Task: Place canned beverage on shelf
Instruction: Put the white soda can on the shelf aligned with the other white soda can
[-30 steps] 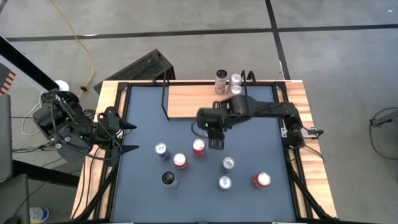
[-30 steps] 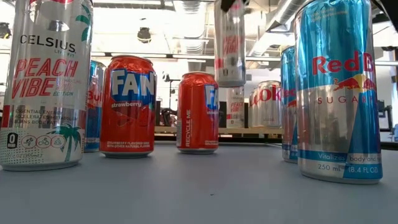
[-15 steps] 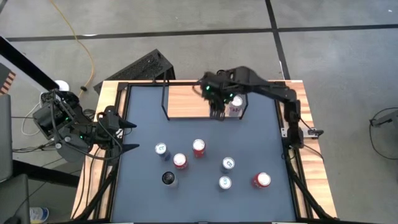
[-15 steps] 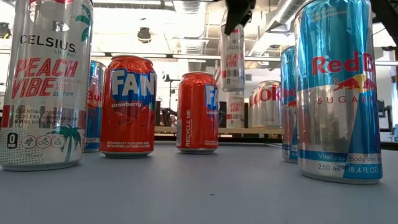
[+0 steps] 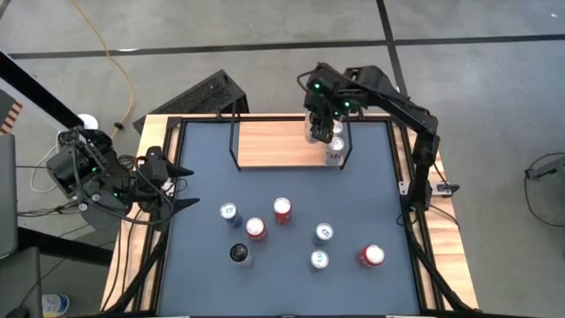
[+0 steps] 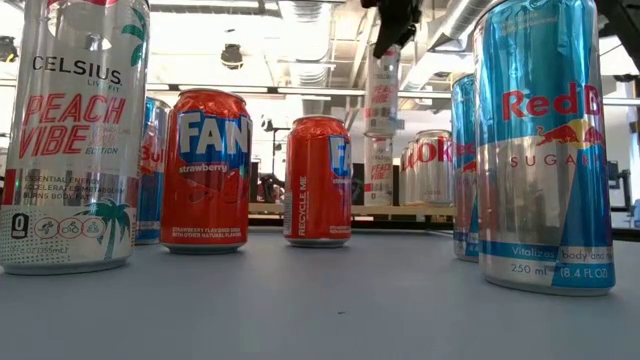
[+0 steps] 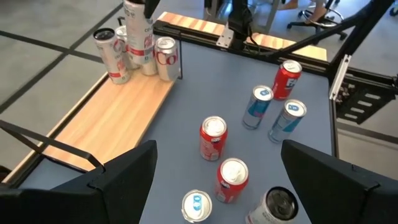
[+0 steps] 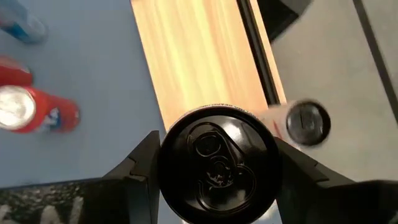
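Moved from tabletop [image 5: 203,177] centre to shelf [image 5: 274,146] far end: right end effector [image 5: 320,119], clamped on slim can [image 6: 381,92], raised; lowering remains.

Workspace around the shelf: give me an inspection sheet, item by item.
Surface: dark grey table top with wood edges.
Job's things: light-wood shelf board with black wire frame; four cans stand at its right end; tall silver can with black lid held above them.
Clutter: seven cans standing loose on the table.
Claws: right claw shut on the tall can over the shelf's right end; left claw open, waiting at the table's left edge.
Cables: yellow cable on the floor.
Surroundings: grey floor; black rack beside the table.
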